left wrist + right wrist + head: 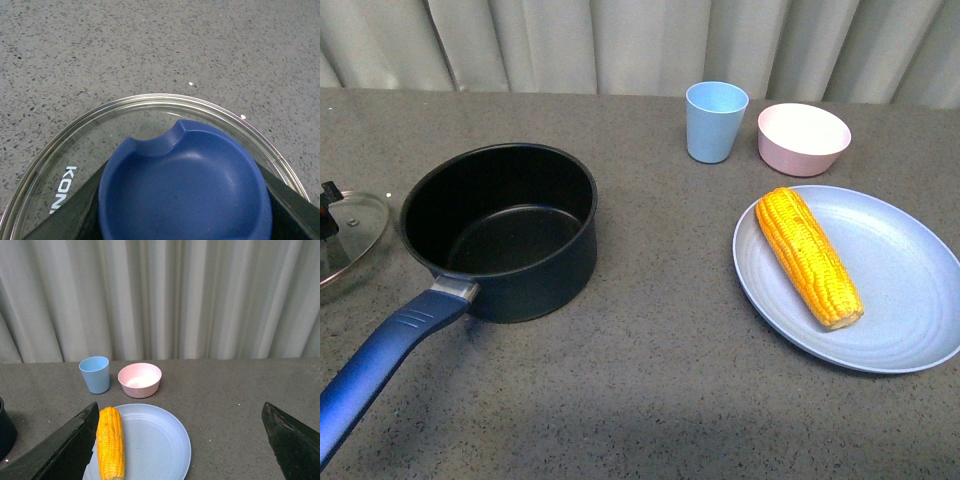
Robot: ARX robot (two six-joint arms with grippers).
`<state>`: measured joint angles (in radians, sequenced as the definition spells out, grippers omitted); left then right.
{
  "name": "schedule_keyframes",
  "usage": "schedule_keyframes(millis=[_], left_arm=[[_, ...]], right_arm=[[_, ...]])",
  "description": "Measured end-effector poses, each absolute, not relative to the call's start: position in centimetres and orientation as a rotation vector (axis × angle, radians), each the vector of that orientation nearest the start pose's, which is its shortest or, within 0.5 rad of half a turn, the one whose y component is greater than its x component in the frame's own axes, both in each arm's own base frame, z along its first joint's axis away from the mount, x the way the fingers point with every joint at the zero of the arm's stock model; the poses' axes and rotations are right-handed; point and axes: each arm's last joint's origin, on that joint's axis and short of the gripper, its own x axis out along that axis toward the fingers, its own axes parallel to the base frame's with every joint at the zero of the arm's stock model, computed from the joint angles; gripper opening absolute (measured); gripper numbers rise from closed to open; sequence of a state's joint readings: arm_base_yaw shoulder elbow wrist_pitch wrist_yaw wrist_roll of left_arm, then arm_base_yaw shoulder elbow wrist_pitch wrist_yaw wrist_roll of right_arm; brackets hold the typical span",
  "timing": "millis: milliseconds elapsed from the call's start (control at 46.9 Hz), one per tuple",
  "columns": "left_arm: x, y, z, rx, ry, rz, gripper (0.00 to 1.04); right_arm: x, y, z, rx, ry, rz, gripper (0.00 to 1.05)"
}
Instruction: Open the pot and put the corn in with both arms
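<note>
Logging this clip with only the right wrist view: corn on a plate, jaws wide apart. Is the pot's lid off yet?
Observer: Yes. The front view shows the pot open and empty, the lid to its left.
Operator: Has it been let go?
Observer: No. In the left wrist view the left gripper has fingers against both sides of the blue knob.
Operator: Where does the pot's handle point?
Observer: The handle points toward the robot's near left.

Light even, diffuse, moderately bright; shadows soft, a dim band on the bench [650,440] along the front view's near edge. Blue knob [185,195] between the left jaws sharp; right jaws dark, slightly blurred.
</note>
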<state>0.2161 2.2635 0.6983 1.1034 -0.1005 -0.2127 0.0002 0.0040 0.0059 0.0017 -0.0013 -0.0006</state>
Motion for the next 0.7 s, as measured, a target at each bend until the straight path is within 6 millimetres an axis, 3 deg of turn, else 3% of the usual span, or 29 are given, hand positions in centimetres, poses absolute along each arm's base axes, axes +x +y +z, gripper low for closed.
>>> schedule_keyframes(millis=[149,298,447,703], left_arm=[[32.7,7.8,1.8,-0.249,0.418,0.383,0.61],[32.4,7.8,2.1,-0.266,0.418,0.385,0.80],[32.0,7.6,3.6,-0.267,0.389,0.374,1.00],[30.6,6.3,8.7,-0.226,0.290,0.347,0.98]], right_arm=[[9.8,0.0,16.5,-0.001,-0.004,0.002,0.95],[9.8,0.0,16.5,-0.001,-0.004,0.002,0.95],[9.8,0.0,16.5,-0.001,-0.004,0.002,0.95],[9.8,0.0,16.5,-0.001,-0.004,0.002,0.95]])
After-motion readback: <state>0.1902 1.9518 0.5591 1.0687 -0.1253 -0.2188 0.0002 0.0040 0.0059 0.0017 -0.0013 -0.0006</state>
